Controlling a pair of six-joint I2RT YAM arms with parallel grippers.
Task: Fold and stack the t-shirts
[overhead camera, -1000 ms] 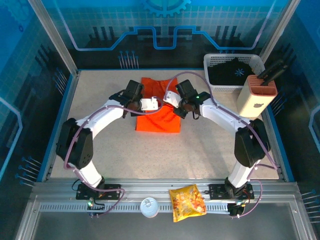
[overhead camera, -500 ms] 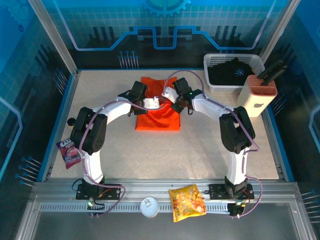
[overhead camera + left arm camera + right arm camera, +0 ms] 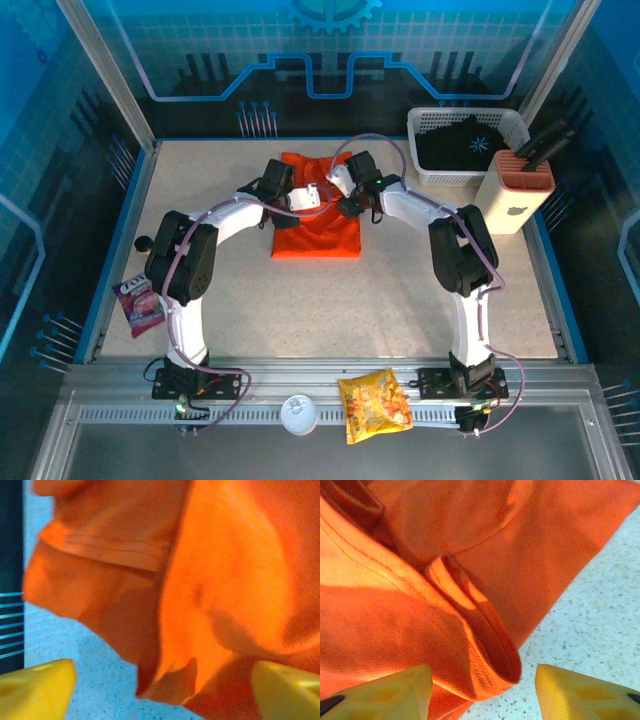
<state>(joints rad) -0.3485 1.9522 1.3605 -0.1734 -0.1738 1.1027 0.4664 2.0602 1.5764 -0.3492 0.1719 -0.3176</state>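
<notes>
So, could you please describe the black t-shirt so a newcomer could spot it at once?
Look to the table's far right corner, where a white mesh basket sits beside a cream knife block. The black t-shirt lies inside it, marked by a small pale-blue starburst print, unlike the plain orange t-shirt mid-table.

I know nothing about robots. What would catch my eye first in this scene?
The bright orange t-shirt lying mid-table stands out most. The left gripper and right gripper are apart over its middle, both open just above the cloth. At the far right corner, a white basket holds a black shirt with a pale starburst print.
</notes>
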